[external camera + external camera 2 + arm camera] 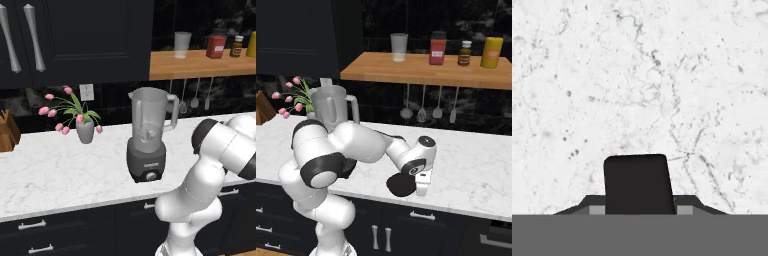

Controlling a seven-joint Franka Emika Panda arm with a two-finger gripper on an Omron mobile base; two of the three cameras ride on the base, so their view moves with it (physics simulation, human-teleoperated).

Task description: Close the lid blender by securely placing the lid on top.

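Note:
The blender [147, 137] stands on the white marble counter with its clear grey jar open at the top; in the right base view the blender [331, 107] shows behind my arm. Well to its right, near the counter's front edge, the black round lid [400, 185] is low over the marble at my gripper [417, 191], which points down. In the hand view the lid [637, 182] is a dark block sitting between the jaws, with marble beyond. The gripper is shut on the lid.
A vase of pink tulips [82, 125] stands left of the blender, and a wooden knife block [7, 132] sits at the far left. The wooden shelf [426, 70] above holds a cup and jars, with utensils [428, 107] hanging under it.

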